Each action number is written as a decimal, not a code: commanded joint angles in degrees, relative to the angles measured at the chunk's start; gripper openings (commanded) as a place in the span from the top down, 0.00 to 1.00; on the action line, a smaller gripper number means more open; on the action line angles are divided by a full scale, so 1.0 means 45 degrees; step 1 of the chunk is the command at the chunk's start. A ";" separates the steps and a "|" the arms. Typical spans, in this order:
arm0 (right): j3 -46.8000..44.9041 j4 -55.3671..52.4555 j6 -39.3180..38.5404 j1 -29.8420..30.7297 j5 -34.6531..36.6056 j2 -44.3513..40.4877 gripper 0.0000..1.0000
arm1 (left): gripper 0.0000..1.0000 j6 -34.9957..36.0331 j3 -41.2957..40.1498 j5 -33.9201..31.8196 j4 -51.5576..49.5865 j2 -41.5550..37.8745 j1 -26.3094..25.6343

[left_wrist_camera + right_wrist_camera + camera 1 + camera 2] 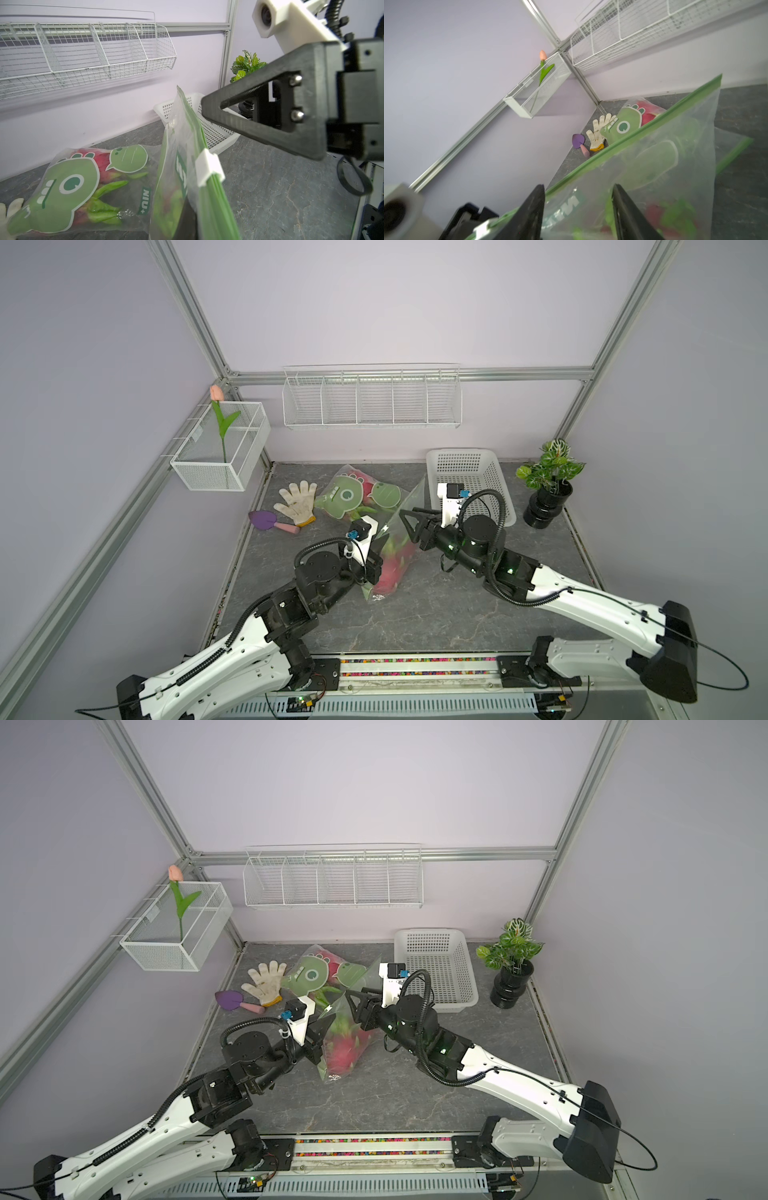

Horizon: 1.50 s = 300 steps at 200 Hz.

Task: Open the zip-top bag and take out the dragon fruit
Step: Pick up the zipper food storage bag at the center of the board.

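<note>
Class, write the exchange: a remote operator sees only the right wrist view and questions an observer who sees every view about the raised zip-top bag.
Operator: Does the left hand grip the raised clear green-zipped zip-top bag?
Observer: Yes; it is shut on the bag, close to the green zip strip.
Operator: What stands beyond my arm?
Observer: A white perforated plastic basket, by the back wall, near the bag's upper corner.
</note>
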 commanded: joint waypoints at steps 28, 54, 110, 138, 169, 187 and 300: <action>0.0317 -0.2342 -0.4810 -0.1779 -0.4151 -0.1474 0.40 | 1.00 0.0069 0.2376 0.2430 -0.2352 0.0767 0.1320; 0.0399 -0.3837 -0.6726 -0.2713 -0.5919 -0.1829 0.38 | 1.00 -0.0005 0.3932 0.3252 -0.3690 0.1681 0.1404; -0.0314 -0.5650 -0.9584 -0.4705 -0.9628 -0.3029 0.35 | 1.00 0.0838 0.6378 0.5067 -0.6168 0.3903 0.1661; -0.0872 -0.5443 -0.9973 -0.4942 -1.0236 -0.4207 0.32 | 1.00 0.1631 0.7139 0.6356 -0.6892 0.4871 0.2081; -0.1084 -0.5176 -1.0134 -0.4992 -0.9758 -0.4838 0.28 | 1.00 0.2173 0.7527 0.8882 -0.7015 0.5288 0.3263; -0.1084 -0.5001 -1.0168 -0.5016 -0.9567 -0.4634 0.27 | 1.00 0.2171 0.7425 1.0011 -0.6562 0.5519 0.3808; 0.1010 -0.5247 -1.0818 -0.4986 -0.9706 -0.2017 0.18 | 1.00 0.3717 0.8494 1.1230 -0.7758 0.6168 0.3823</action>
